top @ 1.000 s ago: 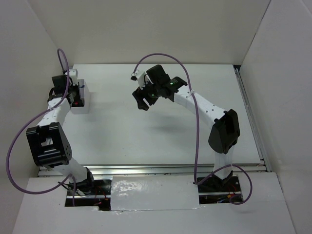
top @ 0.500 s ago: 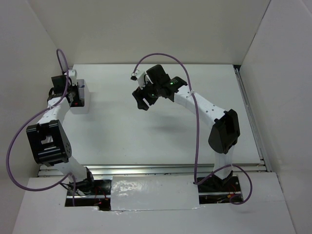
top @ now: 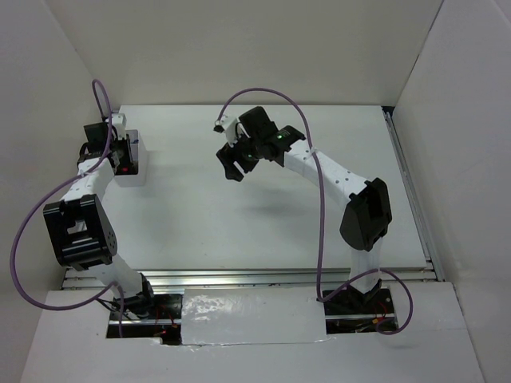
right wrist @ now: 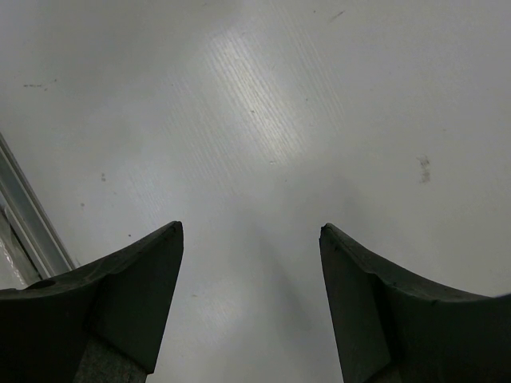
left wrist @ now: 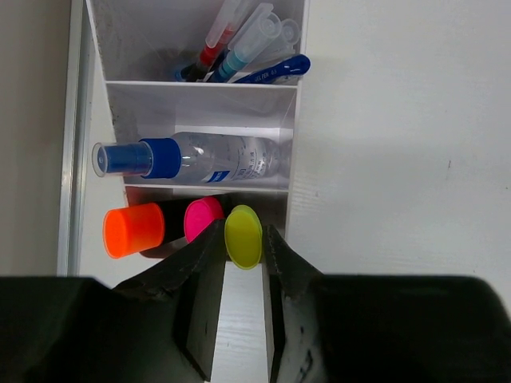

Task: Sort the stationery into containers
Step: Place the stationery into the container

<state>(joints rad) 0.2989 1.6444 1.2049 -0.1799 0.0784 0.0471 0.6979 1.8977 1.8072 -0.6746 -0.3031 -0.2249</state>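
Note:
The white compartmented container (left wrist: 200, 82) lies at the table's far left (top: 132, 171). Its far cell holds blue and red pens (left wrist: 239, 48). The middle cell holds a clear blue-capped bottle (left wrist: 207, 157). In the near cell are an orange-capped highlighter (left wrist: 132, 230), a pink-capped one (left wrist: 202, 218) and a yellow-capped one (left wrist: 243, 237). My left gripper (left wrist: 243, 231) is shut on the yellow cap, right over that near cell. Over bare table near the middle, my right gripper (right wrist: 251, 231) hangs open and empty (top: 232, 166).
A white side wall runs close along the container's left. A metal rail (right wrist: 24, 215) runs along the table's front edge. The enclosure's walls close in the table at the back and right.
The left arm's elbow has shifted slightly; its jaws stay round the yellow cap. The right arm has not moved.

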